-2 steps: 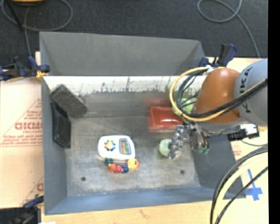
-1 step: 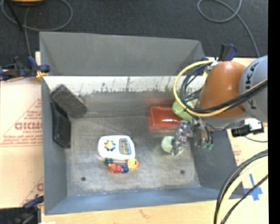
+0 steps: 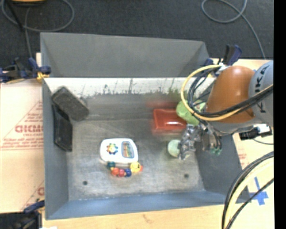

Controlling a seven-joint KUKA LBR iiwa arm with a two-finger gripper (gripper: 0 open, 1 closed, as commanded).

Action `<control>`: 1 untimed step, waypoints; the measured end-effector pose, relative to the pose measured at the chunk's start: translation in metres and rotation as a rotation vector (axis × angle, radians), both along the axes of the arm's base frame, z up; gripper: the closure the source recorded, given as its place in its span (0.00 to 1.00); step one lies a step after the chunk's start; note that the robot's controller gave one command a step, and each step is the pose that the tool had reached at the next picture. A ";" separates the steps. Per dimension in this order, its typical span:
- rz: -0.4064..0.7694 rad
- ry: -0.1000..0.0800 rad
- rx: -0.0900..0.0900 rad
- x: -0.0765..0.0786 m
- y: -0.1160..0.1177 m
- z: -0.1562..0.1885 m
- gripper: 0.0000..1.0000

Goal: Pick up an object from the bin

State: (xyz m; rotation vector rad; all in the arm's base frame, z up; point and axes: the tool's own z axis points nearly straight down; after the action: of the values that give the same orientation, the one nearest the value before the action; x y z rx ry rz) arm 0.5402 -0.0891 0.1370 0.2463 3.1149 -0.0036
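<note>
Grey metal bin floor, right side: gripper touching a pale green ball — red block just behind; grip state cannot be told.

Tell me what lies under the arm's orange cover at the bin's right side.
A bright green thing pokes out from beneath the orange cover, beside a red block; the rest of it is covered. A pale green ball lies beside the gripper.
</note>
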 end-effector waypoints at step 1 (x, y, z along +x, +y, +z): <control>0.004 0.026 0.005 -0.002 0.003 0.015 1.00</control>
State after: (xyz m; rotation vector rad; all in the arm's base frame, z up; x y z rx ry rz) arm 0.5383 -0.0859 0.1516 0.2422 3.1413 0.0012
